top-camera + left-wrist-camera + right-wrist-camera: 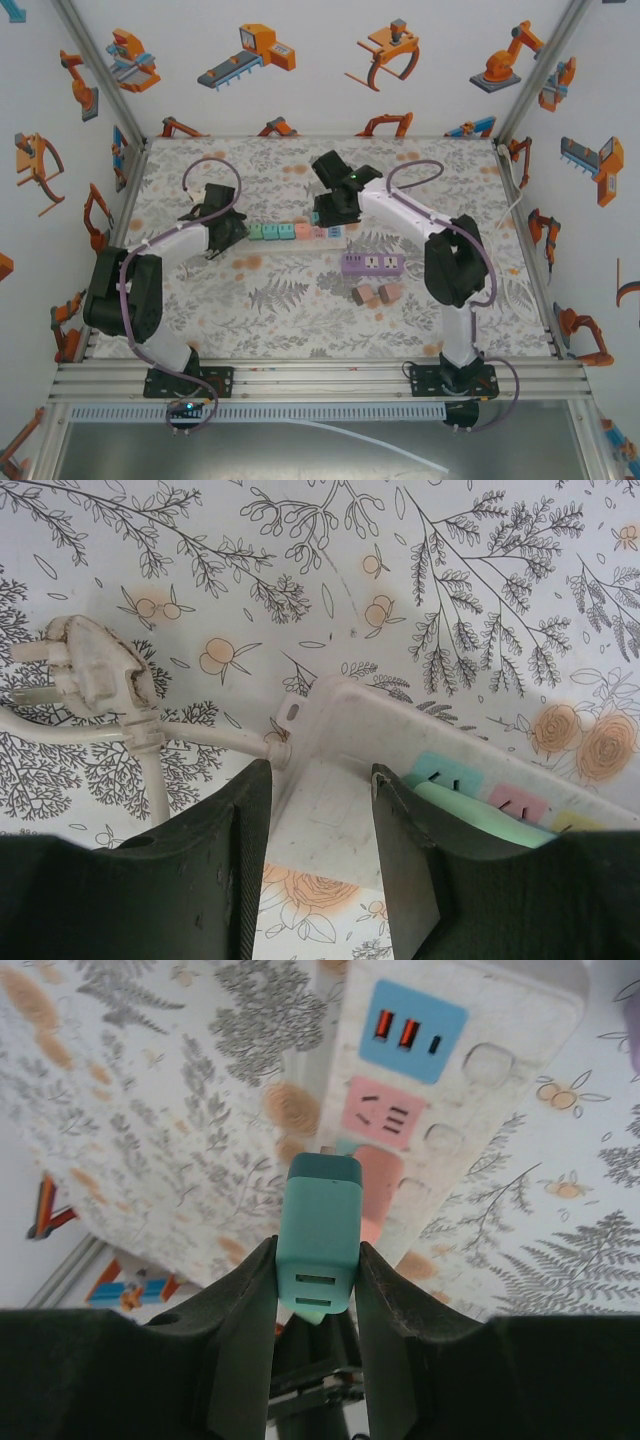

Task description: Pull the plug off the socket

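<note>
Nearest the arm bases on the leaf-patterned table (300, 325), we see a small cluster of pinkish blocks (375, 295), and just beyond them a purple power strip (372, 263) lying flat, apart from both grippers.

Farther back lies the white power strip (340, 740), with an arm working at each end. The left gripper (320, 780) straddles the strip's cord end, but one finger is past the end and the other over the top face, so we read it as not clamped on the strip. The strip's cord runs off to the left to a worn white mains plug (95, 665), which lies on its side on the table.

At the other end, the right gripper (317, 1255) is closed tight on the teal plug (318, 1230), one finger on each side of its body. The plug points at the strip's face, directly over the salmon plug, with a pink socket and a blue USB panel beyond it. The teal plug's prongs are not seated in the socket.
</note>
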Robot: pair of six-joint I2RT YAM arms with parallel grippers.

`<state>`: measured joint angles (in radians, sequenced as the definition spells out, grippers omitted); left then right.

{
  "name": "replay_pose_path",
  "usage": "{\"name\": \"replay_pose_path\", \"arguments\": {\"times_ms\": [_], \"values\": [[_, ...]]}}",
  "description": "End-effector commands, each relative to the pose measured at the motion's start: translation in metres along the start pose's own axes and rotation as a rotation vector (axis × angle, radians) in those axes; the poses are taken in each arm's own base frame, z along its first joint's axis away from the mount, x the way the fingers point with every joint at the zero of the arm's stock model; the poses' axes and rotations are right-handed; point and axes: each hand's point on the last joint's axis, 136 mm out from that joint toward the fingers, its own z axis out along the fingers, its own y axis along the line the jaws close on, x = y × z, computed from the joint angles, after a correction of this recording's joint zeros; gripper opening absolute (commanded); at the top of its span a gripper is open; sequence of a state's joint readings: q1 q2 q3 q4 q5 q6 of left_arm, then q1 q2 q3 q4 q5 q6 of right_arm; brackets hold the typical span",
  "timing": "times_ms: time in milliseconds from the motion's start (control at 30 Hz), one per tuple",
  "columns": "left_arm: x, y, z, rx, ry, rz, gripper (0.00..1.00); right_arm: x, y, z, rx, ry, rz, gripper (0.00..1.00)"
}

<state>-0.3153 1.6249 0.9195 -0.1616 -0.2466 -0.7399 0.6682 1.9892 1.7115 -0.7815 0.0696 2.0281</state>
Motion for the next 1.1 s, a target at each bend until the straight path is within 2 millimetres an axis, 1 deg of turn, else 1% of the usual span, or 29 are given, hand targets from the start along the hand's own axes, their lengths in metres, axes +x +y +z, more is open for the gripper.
{"name": "replay_pose_path", "arguments": {"times_ms": [0,67,100,133,233,300,333,400,433,500,533,600,633,667,700,767,867,967,1000,1033,1067], "values": [[0.06,0.066,0.013,-0.263,0.183,0.115,0.45,-0.004,0.003,-0.008,-0.034,0.019,0.029,0.0],[0.06,0.066,0.013,-0.262,0.182,0.116,0.45,-0.005,0.01,-0.01,-0.073,0.021,-0.014,0.0],[0.06,0.065,0.013,-0.259,0.184,0.115,0.45,-0.005,0.017,-0.013,-0.104,0.019,-0.064,0.0],[0.061,0.064,0.013,-0.248,0.188,0.116,0.46,-0.005,0.029,-0.019,-0.156,0.008,-0.151,0.0],[0.062,0.052,0.013,-0.173,0.215,0.129,0.51,-0.001,0.067,-0.048,-0.344,-0.028,-0.442,0.0],[0.057,0.045,0.007,-0.138,0.207,0.13,0.55,0.002,0.081,-0.07,-0.467,-0.058,-0.617,0.0],[0.051,0.041,0.002,-0.124,0.193,0.126,0.57,0.005,0.084,-0.081,-0.532,-0.071,-0.713,0.0],[0.037,0.035,-0.013,-0.101,0.155,0.119,0.61,0.002,0.081,-0.104,-0.633,-0.094,-0.817,0.0],[0.029,0.032,-0.022,-0.086,0.131,0.115,0.64,-0.001,0.073,-0.109,-0.667,-0.1,-0.881,0.0],[0.013,0.026,-0.04,-0.057,0.085,0.106,0.7,-0.006,0.058,-0.128,-0.751,-0.097,-0.989,0.0],[0.004,0.023,-0.05,-0.036,0.058,0.101,0.73,-0.006,0.048,-0.136,-0.797,-0.082,-1.057,0.0],[-0.01,0.015,-0.071,0.008,0.015,0.095,0.79,-0.007,0.027,-0.151,-0.866,-0.045,-1.155,0.0],[-0.017,0.01,-0.083,0.039,-0.012,0.091,0.81,-0.008,0.014,-0.153,-0.876,-0.02,-1.199,0.0],[-0.025,0.006,-0.097,0.074,-0.038,0.089,0.83,-0.006,-0.001,-0.16,-0.892,0.023,-1.251,0.0],[-0.029,0.002,-0.108,0.106,-0.057,0.094,0.85,-0.004,-0.012,-0.161,-0.884,0.052,-1.291,0.0],[-0.038,-0.008,-0.135,0.188,-0.107,0.11,0.88,0.0,-0.039,-0.161,-0.832,0.138,-1.361,0.0],[-0.043,-0.019,-0.172,0.308,-0.161,0.149,0.92,0.008,-0.068,-0.154,-0.756,0.287,-1.379,0.0],[-0.037,-0.034,-0.206,0.46,-0.175,0.209,0.98,0.02,-0.088,-0.141,-0.671,0.417,-1.361,0.0],[-0.033,-0.039,-0.216,0.512,-0.175,0.227,1.0,0.026,-0.095,-0.135,-0.637,0.458,-1.372,0.0],[-0.031,-0.041,-0.225,0.551,-0.176,0.231,0.97,0.034,-0.101,-0.128,-0.608,0.494,-1.394,0.0],[-0.028,-0.043,-0.231,0.58,-0.167,0.237,0.97,0.04,-0.105,-0.123,-0.588,0.515,-1.411,0.0]]}}
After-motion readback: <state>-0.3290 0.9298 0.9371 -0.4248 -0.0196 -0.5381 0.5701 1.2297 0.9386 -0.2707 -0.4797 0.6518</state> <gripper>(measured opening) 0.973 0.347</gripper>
